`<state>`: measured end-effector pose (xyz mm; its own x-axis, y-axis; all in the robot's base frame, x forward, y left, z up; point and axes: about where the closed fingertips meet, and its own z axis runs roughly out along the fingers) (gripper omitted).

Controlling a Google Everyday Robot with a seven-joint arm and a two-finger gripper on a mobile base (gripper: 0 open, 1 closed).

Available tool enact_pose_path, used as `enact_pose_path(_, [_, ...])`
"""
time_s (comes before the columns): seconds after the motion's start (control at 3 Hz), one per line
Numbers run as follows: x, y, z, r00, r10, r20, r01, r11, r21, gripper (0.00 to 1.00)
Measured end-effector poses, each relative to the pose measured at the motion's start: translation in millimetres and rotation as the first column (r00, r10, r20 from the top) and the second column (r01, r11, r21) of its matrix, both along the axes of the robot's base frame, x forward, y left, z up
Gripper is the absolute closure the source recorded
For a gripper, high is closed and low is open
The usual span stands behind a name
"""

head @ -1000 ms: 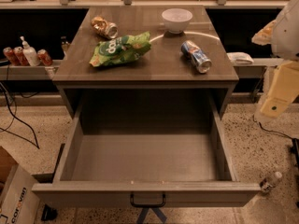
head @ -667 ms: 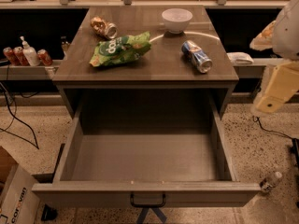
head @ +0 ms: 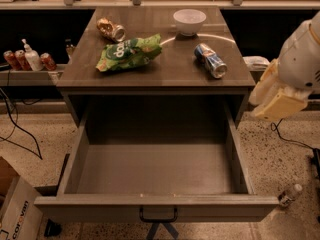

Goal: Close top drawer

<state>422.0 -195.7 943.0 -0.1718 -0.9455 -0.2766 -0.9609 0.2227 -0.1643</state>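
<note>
The top drawer (head: pixel 156 170) is a wide, deep grey-brown wooden box, pulled fully out toward the camera, with nothing inside it. Its plain front panel (head: pixel 100 209) runs along the bottom of the view, with a small dark bar handle (head: pixel 158 217) at its centre. My gripper (head: pixel 278 100), cream-coloured on a white arm (head: pixel 302 59), hangs at the right. It is beside the cabinet's right side, above the floor and clear of the drawer, touching nothing.
On the cabinet top (head: pixel 165 66) lie a green chip bag (head: pixel 129 52), a white bowl (head: pixel 189 21), a blue can (head: pixel 210 60) and a crushed gold can (head: pixel 111 29). Bottles (head: pixel 27 59) stand on a left shelf. A cardboard box (head: pixel 15 211) and a small bottle (head: pixel 288 195) are on the floor.
My arm and gripper have moved a little leftward, closer to the cabinet's right side. The drawer has not moved.
</note>
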Motion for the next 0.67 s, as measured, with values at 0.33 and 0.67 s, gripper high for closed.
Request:
enact_pose_path(0.33, [-26, 9, -30, 0.9971, 0.042, -0.064, -0.038, 0.998, 0.060, 0.86])
enact_pose_path(0.67, [-60, 8, -73, 0.9864, 0.036, -0.160, -0.024, 0.997, 0.079, 1.00])
